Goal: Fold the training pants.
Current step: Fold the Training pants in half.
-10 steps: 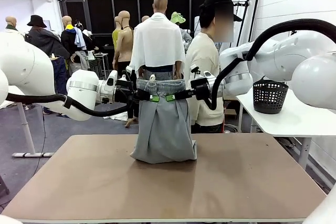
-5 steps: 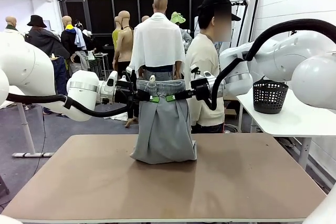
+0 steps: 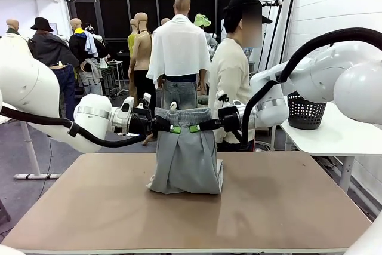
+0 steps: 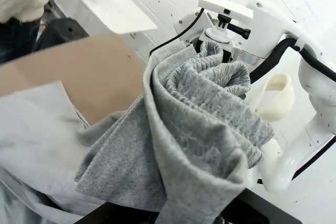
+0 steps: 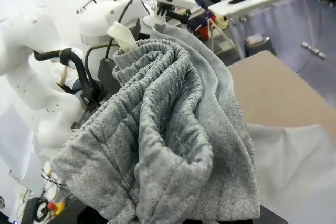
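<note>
Soft grey jersey pants (image 3: 185,156) hang by their ribbed, gathered waistband, pinched at each end by the left gripper (image 3: 170,128) and right gripper (image 3: 198,128). Lower folds bunch on the smooth brown table (image 3: 280,207).

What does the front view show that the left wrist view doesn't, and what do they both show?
Front view: the left gripper and right gripper shut on the waistband of the training pants from either side, the legs hanging down with their lower end resting bunched on the brown table, and a person standing behind.

Left wrist view: the gathered elastic waistband up close, bunched into folds, with the right arm's wrist right behind it.

Both share: the grey pants, the brown tabletop, and the black basket on the white side table.
</note>
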`<state>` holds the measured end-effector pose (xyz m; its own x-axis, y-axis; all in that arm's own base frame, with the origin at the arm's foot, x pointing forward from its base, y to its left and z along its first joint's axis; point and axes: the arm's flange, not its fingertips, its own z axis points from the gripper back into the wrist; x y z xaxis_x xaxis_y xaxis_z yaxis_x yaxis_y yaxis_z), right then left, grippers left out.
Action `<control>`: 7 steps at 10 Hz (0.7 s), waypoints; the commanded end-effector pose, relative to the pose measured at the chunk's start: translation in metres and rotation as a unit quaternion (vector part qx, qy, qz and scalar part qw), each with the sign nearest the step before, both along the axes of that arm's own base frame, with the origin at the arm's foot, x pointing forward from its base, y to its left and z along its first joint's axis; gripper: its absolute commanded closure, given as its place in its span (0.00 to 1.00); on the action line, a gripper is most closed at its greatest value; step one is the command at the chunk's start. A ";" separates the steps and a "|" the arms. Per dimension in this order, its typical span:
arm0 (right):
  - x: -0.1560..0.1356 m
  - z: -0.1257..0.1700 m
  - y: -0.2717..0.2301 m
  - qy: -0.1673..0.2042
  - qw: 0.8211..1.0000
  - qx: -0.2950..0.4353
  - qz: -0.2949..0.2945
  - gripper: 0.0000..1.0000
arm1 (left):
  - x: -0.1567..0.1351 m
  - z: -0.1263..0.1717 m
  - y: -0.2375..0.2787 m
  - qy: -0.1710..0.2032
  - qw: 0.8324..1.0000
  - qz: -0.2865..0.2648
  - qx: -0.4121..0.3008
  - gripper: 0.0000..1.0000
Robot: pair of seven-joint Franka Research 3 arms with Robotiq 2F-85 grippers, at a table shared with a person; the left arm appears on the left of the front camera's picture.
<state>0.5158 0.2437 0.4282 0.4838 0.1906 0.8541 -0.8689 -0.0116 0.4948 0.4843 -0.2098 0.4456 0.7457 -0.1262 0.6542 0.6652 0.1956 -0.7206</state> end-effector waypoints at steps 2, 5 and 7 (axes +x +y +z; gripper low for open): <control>-0.035 -0.027 -0.015 0.055 0.998 0.019 -0.035 1.00 | -0.029 -0.015 0.001 0.082 0.996 -0.010 -0.016 1.00; -0.024 -0.055 -0.020 0.088 0.994 0.026 -0.062 1.00 | -0.005 -0.046 -0.003 0.109 0.994 -0.008 -0.024 1.00; -0.003 -0.068 -0.024 0.112 0.990 0.025 -0.082 1.00 | 0.028 -0.063 0.006 0.127 0.992 0.001 -0.025 1.00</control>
<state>0.4911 0.2285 0.3619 0.6525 0.1066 0.7502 -0.7569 0.0433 0.6521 0.4886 -0.2182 0.3852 0.8735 -0.1252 0.4704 0.4860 0.1687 -0.8575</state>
